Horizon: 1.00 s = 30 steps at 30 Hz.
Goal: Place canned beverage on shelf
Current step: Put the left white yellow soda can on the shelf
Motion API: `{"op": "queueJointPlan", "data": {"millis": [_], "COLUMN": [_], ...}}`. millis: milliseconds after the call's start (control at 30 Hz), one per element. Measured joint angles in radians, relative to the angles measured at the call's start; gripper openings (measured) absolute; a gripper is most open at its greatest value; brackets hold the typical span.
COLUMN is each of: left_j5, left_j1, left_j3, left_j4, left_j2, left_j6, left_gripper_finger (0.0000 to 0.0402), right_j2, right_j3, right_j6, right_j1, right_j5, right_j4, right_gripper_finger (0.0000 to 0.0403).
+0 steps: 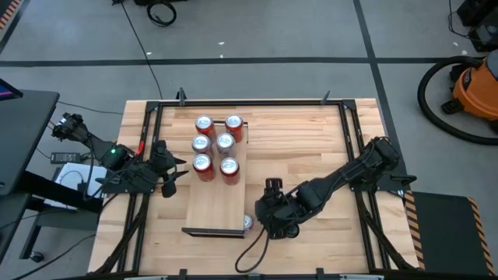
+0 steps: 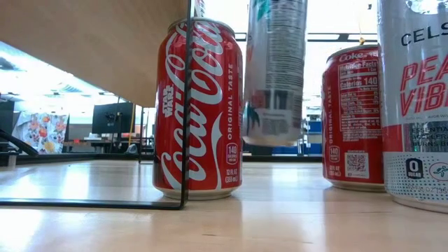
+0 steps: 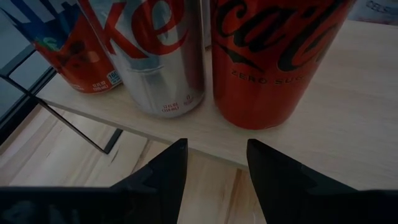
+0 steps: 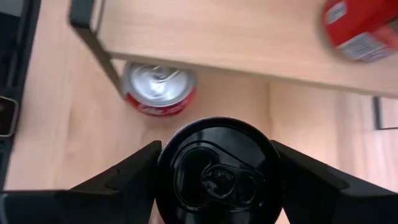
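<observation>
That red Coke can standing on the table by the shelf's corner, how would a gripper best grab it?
By its round side wall, about mid-height, coming level from the open table side. The red Coke can stands upright, tucked partly under the shelf edge beside its thin leg, so a straight-down reach looks blocked.

Seen from directly overhead, the high camera takes in the whole tabletop [image 1: 311,140], both arms and the shelf [image 1: 222,194], while the low camera sits at tabletop height beneath the shelf's edge, close against a red Coca-Cola can [image 2: 198,108] and facing the room beyond. The left wrist camera looks closely past its hand [image 3: 214,165] at cans on the shelf; the right wrist camera looks down over its hand [image 4: 217,177] at the same red can [image 4: 160,90].
</observation>
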Motion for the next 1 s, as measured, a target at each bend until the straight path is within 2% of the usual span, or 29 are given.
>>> {"op": "queueJointPlan", "data": {"millis": [167, 400, 600, 800, 1000], "left_j5": [0.000, 0.000, 0.000, 0.000, -0.001], "left_j1": [0.000, 0.000, 0.000, 0.000, 0.000], "left_j3": [0.000, 0.000, 0.000, 0.000, 0.000], "left_j4": [0.000, 0.000, -0.001, -0.001, 0.000], "left_j2": [0.000, 0.000, 0.000, 0.000, 0.000], "left_j6": [0.000, 0.001, 0.002, 0.005, 0.005], "left_gripper_finger": [0.0178, 0.0178, 0.0178, 0.0178, 0.0178], "right_j2": [-0.012, -0.016, -0.059, -0.179, -0.308], "right_j3": [0.002, 0.001, -0.008, -0.170, -0.385], "right_j6": [-0.067, -0.158, -0.196, -0.195, -0.188], "right_j1": [-0.043, -0.119, -0.175, -0.229, -0.266], "right_j5": [-0.004, -0.098, -0.103, -0.104, -0.151], "right_j4": [-0.041, -0.054, -0.095, -0.009, 0.197], "right_gripper_finger": [0.0279, 0.0279, 0.0279, 0.0279, 0.0280]}}
